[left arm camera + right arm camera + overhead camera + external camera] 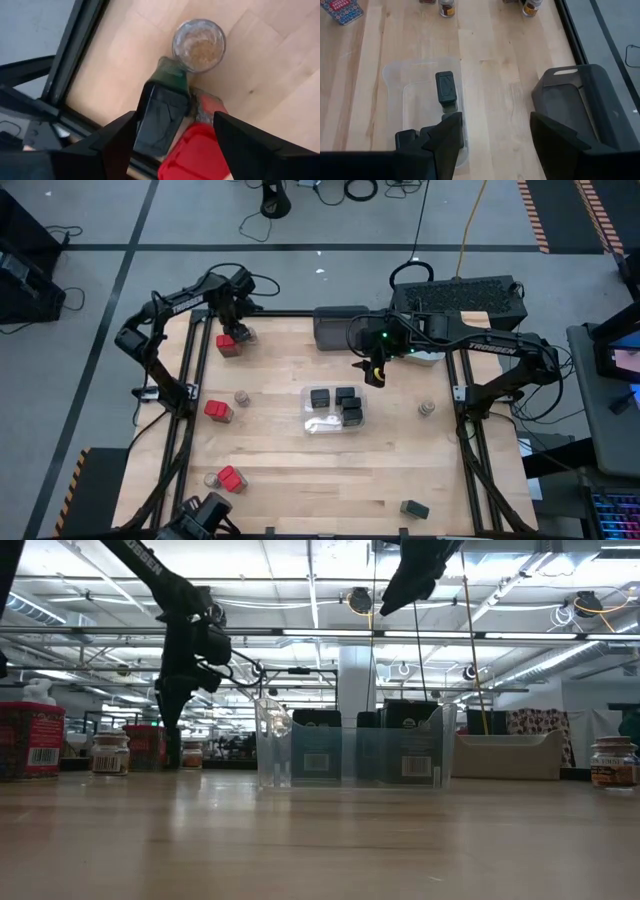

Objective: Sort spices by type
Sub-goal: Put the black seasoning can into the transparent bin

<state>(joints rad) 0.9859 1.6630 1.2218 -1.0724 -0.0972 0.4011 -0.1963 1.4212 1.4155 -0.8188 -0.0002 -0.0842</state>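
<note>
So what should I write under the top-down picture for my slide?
Left fingers at a red box; right fingers open above the clear bin of black boxes.

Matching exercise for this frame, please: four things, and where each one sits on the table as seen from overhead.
Things:
1. clear bin
2. dark grey bin
3. lone black box
4. left gripper

Places, in the high view:
A. bottom right corner
B. top left corner, over a red box and a jar
C. middle of the table
D. top edge, centre

Pairs: 1-C, 2-D, 3-A, 4-B
</note>
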